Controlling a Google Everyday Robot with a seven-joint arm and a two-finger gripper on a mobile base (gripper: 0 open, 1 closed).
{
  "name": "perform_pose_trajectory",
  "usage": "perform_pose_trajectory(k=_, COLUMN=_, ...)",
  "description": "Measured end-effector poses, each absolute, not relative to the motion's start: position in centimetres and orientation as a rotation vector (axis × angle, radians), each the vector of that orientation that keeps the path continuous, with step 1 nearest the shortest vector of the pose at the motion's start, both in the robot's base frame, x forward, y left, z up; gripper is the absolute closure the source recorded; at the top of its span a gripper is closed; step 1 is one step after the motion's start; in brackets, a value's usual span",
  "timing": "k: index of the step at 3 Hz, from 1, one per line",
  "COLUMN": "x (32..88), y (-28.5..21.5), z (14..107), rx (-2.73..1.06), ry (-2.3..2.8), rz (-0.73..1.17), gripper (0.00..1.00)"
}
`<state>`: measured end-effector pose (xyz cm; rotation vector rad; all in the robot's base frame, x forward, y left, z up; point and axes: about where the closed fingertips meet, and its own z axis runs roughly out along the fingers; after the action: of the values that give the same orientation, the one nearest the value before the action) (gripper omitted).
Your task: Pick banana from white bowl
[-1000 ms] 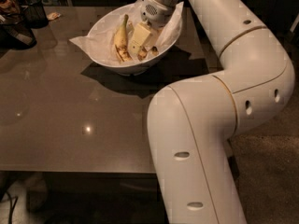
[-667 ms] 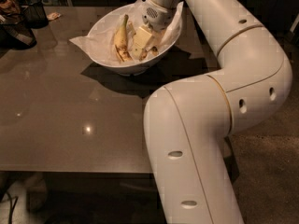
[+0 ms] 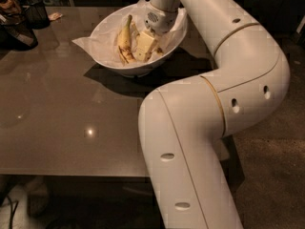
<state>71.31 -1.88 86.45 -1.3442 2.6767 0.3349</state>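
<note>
In the camera view, the white bowl (image 3: 128, 70) sat toward the 12 o'clock end of the dark table (image 3: 71, 128), lined with crinkled paper (image 3: 88, 44) that spilled over its rim at 9 o'clock. The banana (image 3: 125, 37) lay inside the bowl on the 9 o'clock side, with its stem pointing to 12 o'clock and its brown-bruised end toward 6. The gripper (image 3: 145, 46) was down in the bowl, just beside the banana at its 3 o'clock side. Whether it had closed on anything we could not tell, since the wrist hid the contact.

We judged several risks from there. The gripper looked offset toward 3 o'clock of the fruit, so a closure might have pinched only the edge of the curve and let the banana roll out. It might have caught the paper too, and a lift would then have dragged the lining and perhaps the bowl with it. The bruised skin suggested soft flesh, which a hard squeeze could have split. The bowl's slanted rim at 3 o'clock stood close to the wrist, so a careless retreat could have knocked the bowl across the table. A black mesh cup (image 3: 35, 11) stood well apart at 10 o'clock, out of harm's way.
</note>
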Motion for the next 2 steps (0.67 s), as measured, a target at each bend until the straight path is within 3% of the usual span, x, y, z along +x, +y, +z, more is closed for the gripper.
perform_pose_trajectory(k=2, x=71.31, y=-1.88, z=86.45, rx=-1.344, ry=2.677, rz=0.335, gripper=0.73)
